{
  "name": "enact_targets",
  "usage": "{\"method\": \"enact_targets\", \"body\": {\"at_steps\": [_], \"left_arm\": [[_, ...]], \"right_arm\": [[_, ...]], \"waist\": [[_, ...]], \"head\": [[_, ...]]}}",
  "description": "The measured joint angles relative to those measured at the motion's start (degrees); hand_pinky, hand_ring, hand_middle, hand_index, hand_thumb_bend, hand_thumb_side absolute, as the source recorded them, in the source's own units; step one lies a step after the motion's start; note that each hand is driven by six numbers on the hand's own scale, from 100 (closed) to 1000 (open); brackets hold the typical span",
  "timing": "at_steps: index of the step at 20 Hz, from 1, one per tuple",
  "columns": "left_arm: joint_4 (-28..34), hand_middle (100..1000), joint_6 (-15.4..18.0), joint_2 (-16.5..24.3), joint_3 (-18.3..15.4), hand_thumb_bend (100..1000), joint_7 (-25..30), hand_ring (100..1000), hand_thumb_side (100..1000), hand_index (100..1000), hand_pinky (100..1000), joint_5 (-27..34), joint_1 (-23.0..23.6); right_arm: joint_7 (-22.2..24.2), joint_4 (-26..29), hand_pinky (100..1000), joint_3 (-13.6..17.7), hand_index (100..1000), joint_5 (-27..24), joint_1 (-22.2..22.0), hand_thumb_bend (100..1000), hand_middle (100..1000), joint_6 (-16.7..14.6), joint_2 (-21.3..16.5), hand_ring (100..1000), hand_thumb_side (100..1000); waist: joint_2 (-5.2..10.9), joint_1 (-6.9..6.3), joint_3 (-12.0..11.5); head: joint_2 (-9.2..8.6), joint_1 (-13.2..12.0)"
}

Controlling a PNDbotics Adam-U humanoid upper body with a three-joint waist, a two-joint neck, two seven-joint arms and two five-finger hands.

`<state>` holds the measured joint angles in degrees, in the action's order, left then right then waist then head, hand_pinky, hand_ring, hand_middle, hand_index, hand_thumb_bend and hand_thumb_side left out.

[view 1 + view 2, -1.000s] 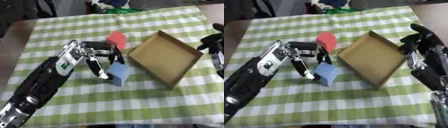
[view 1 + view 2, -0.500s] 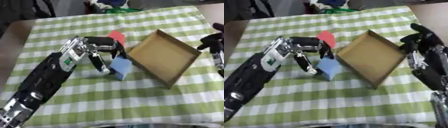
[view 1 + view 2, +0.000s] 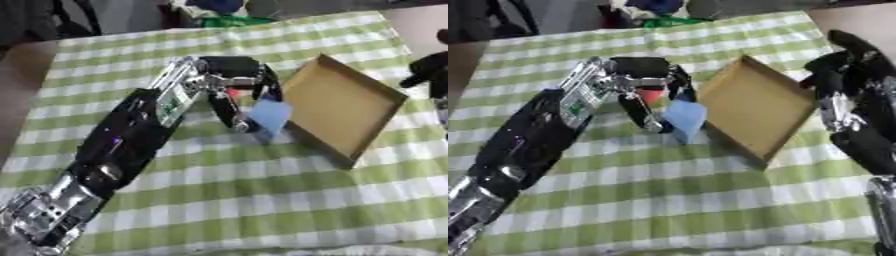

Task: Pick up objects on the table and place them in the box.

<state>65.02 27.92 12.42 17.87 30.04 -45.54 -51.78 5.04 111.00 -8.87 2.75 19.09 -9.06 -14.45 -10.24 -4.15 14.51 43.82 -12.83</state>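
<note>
Work surface: table covered with a green-and-white checked cloth (image 3: 262, 200), lying slightly askew in both eye views.

Left arm, black with silver joints (image 3: 131, 145), enters from the lower left corner and runs diagonally up toward the table centre.

Shallow brown cardboard box, open-topped (image 3: 346, 102), sits right of centre, rotated so one corner points toward the far edge. Interior looks bare.

Right hand (image 3: 855, 82) is at the right edge, just beside the box's right side, fingers part-curled with nothing in them. Contact with the box: cannot tell.

Left hand (image 3: 229, 82) is curled over the light blue block (image 3: 269, 115), thumb on the near-left side, fingers coming down over the top and far side, so the block is pinched between them. Block is tilted, one corner low, and lies just beside the box's near-left wall, outside the box. Whether the low corner touches the cloth: cannot tell.

Small red object (image 3: 650, 95) shows under the left hand's palm, behind the blue block, mostly hidden by the fingers. Shape not clear.
</note>
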Motion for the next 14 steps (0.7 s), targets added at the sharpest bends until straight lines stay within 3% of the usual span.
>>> {"method": "enact_targets", "body": {"at_steps": [14], "left_arm": [[-4.2, 472, 1.7, -3.7, -2.8, 288, -6.1, 558, 160, 671, 647, -5.2, -3.0]], "right_arm": [[0.7, 2.1, 830, -0.3, 908, -2.7, 2.3, 100, 635, -0.5, 0.0, 596, 505]], "waist": [[0.39, 1.01, 1.9]], "head": [[0.00, -1.1]]}}
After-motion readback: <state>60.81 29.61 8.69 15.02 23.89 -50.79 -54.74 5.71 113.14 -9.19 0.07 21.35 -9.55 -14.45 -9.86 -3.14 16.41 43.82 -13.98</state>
